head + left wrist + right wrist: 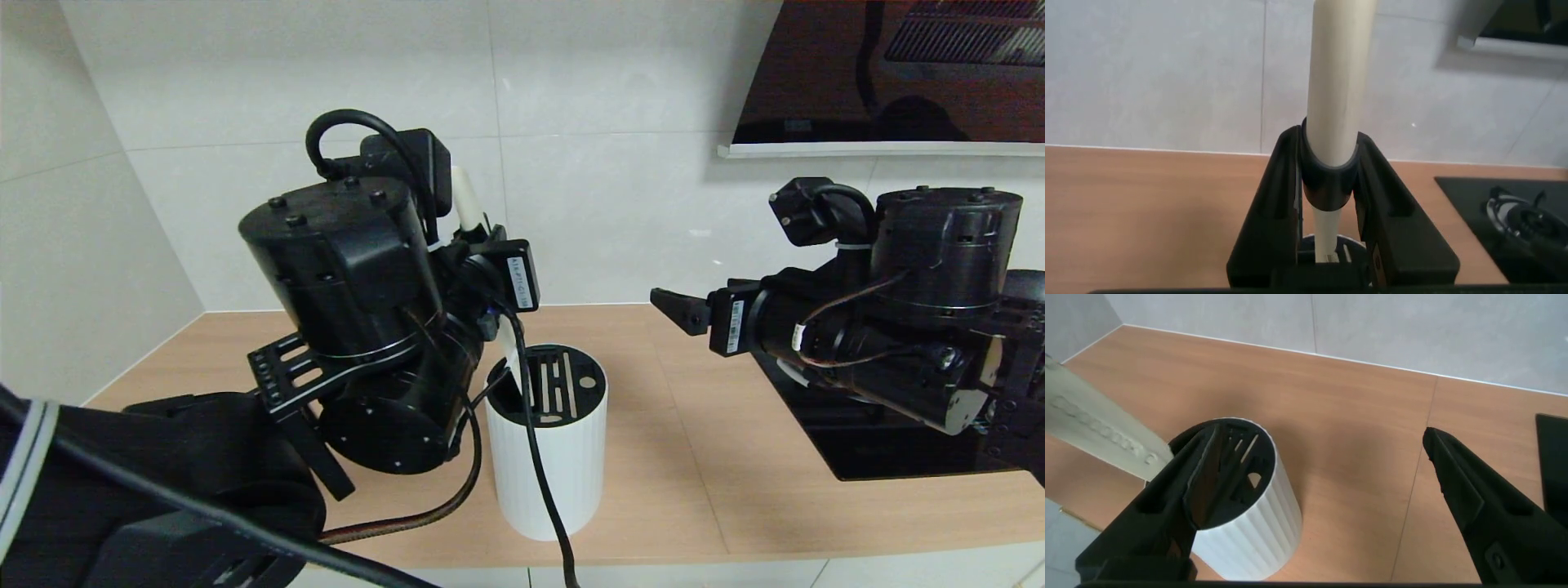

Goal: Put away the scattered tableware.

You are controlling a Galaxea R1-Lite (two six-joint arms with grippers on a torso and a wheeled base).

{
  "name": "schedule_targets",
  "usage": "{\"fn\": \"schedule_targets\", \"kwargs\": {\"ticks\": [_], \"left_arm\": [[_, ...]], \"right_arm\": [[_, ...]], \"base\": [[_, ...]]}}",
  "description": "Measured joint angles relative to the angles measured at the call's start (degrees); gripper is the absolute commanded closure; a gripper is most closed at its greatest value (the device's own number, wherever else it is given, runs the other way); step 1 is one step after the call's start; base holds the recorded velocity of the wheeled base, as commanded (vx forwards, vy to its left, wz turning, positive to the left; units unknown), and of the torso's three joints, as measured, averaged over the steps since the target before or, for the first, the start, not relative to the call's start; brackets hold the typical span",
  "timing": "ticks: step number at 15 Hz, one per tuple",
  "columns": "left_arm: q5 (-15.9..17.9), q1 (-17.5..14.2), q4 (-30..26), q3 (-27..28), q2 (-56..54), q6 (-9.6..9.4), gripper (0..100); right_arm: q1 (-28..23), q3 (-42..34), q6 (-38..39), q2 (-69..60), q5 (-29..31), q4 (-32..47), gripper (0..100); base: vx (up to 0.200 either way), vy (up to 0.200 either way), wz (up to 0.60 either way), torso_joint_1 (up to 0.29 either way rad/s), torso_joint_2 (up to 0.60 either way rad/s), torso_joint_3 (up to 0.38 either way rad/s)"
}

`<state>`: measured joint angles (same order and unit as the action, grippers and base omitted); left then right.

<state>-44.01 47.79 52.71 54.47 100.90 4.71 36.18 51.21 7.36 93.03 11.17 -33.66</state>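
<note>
A home kitchen: a wooden table (702, 457) along a white-tiled wall (612, 122) carries a slotted white cutlery holder (555, 474). A black glass hob (865, 445) with a gas burner (1523, 214) is set in, under a dark extractor hood (898, 73).

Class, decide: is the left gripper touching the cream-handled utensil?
Touching. The left wrist view shows the left gripper clamped on the cream-handled utensil, both sides pressed against its handle with no gap.

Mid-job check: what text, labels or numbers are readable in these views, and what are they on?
White sticker on the left arm's black camera housing: printed characters, too small to read.
White sticker on the right arm's black wrist: blurred, unreadable.
White ribbed cylindrical utensil holder: no print visible.
Cream-handled utensil: no markings visible.
</note>
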Motion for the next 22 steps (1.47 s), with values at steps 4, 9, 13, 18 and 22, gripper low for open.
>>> {"fn": "schedule_targets", "kwargs": {"ticks": [4, 9, 13, 18, 22], "left_arm": [[0.09, -0.71, 0.02, -0.06, 0.95, 0.13, 100], [-0.05, -0.79, 1.16, -0.26, 2.96, 0.55, 100], [-0.05, -0.74, 1.37, -1.77, 4.3, 0.84, 100], [-0.02, -0.46, 5.53, -2.96, 7.51, 1.17, 100], [0.24, -0.35, 5.72, -3.75, 9.65, 1.17, 100]], "right_arm": [[-0.02, -0.09, 0.0, -0.06, 0.0, -0.11, 0], [0.01, -0.48, -0.01, -0.09, 0.43, -0.37, 0], [0.01, -0.5, -0.09, -0.02, 1.34, -0.37, 0], [0.01, -0.45, -0.09, 0.17, 1.34, -0.41, 0], [0.0, -0.41, -0.09, 0.16, 1.32, -0.44, 0]], "base": [[0.0, 0.0, 0.0, 0.0, 0.0, 0.0], [0.0, 0.0, 0.0, 0.0, 0.0, 0.0], [0.0, 0.0, 0.0, 0.0, 0.0, 0.0], [0.0, 0.0, 0.0, 0.0, 0.0, 0.0], [0.0, 0.0, 0.0, 0.0, 0.0, 0.0]]}}
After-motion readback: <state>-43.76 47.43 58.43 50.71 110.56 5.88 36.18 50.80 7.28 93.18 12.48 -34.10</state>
